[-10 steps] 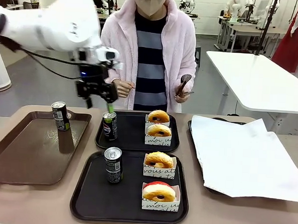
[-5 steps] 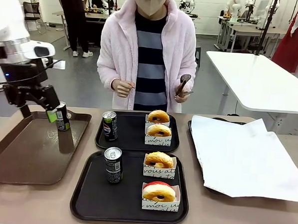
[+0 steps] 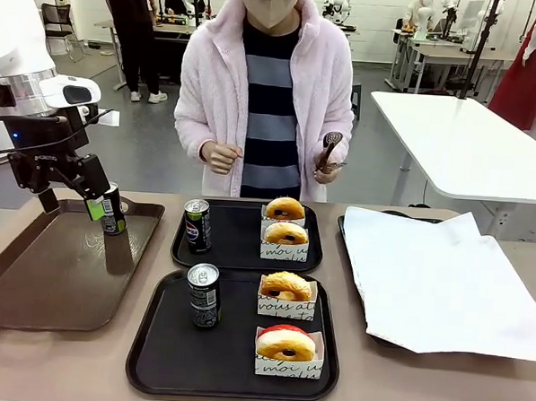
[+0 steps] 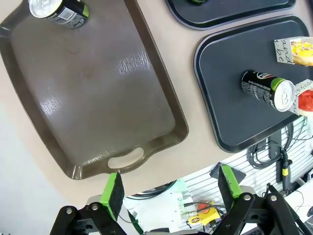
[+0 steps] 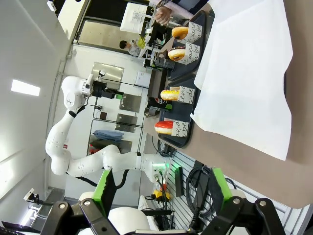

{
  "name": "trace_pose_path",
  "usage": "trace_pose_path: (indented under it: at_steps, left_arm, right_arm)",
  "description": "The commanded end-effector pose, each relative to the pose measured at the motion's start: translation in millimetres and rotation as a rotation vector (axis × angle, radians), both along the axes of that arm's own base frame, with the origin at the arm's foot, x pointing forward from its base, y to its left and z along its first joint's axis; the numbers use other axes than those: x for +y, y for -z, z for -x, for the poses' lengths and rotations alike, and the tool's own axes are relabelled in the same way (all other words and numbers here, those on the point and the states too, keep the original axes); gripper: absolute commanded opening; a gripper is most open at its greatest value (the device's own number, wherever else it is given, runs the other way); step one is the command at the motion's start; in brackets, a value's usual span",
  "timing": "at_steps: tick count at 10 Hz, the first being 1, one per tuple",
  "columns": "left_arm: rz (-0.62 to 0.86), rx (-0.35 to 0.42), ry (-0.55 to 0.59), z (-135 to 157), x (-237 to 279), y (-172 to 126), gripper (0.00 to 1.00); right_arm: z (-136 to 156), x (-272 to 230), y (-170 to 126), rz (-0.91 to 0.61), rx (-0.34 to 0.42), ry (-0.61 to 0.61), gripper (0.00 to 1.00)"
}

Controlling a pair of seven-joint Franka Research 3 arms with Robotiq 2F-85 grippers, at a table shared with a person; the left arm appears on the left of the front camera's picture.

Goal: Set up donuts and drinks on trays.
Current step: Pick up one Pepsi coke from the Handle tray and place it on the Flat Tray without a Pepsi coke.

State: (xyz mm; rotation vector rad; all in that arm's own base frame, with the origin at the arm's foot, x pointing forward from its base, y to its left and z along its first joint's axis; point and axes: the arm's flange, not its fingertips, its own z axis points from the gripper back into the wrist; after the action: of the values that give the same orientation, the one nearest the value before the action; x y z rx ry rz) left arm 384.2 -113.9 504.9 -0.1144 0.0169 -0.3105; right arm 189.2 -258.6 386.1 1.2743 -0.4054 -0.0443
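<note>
Two black trays [image 3: 232, 365] hold donuts [image 3: 285, 342] and cans [image 3: 204, 295] mid-bench; we see our left pincer [image 3: 70, 199] open, empty, near the bench's far left edge, well apart from them.

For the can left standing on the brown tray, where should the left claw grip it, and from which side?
Probably around the middle of the can, straight down from above. It stands upright at the far corner of the brown tray, with nothing else on the tray crowding it. The left claw, jaws open, hangs high over the tray's near end, so it would have to move along the tray and down.
</note>
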Motion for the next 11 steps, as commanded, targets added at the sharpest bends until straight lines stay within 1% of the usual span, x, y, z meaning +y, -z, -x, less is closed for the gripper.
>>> trace_pose_path:
  at_steps: [1, 2, 3, 4, 6, 7, 8, 9, 10, 11]
  left_arm:
    - [0.0, -0.001, -0.001, 1.6, 0.8, 0.1, 1.0]
    - [0.212, 0.028, 0.006, -13.6, 28.6, 4.4, 1.0]
    - [0.382, 0.022, 0.019, -18.0, 55.3, 12.0, 1.0]
    - [0.526, 0.005, 0.015, -15.7, 84.2, 20.0, 1.0]
    - [0.745, -0.117, 0.032, 1.5, 140.9, 26.9, 1.0]
    - [0.826, -0.115, 0.002, 11.0, 169.5, 33.5, 1.0]
    - [0.868, -0.112, -0.032, 19.8, 192.3, 43.4, 1.0]
    - [0.917, -0.089, -0.065, 20.2, 216.1, 50.6, 1.0]
    - [0.97, -0.056, -0.137, 27.4, 243.2, 63.2, 1.0]
    - [1.02, -0.008, -0.185, 32.9, 266.9, 70.2, 1.0]
  right_arm:
    - [0.9, -1.0, -0.4, -0.006, -0.02, -0.003, 1.0]
    - [0.9, -1.0, -0.4, -0.006, -0.02, -0.003, 1.0]
    - [0.9, -1.0, -0.4, -0.006, -0.02, -0.003, 1.0]
    - [0.9, -1.0, -0.4, -0.006, -0.02, -0.003, 1.0]
    - [0.9, -1.0, -0.4, -0.006, -0.02, -0.003, 1.0]
    - [0.9, -1.0, -0.4, -0.006, -0.02, -0.003, 1.0]
    - [0.9, -1.0, -0.4, -0.006, -0.02, -0.003, 1.0]
    - [0.9, -1.0, -0.4, -0.006, -0.02, -0.003, 1.0]
    - [0.9, -1.0, -0.4, -0.006, -0.02, -0.003, 1.0]
    - [0.9, -1.0, -0.4, -0.006, -0.02, -0.003, 1.0]
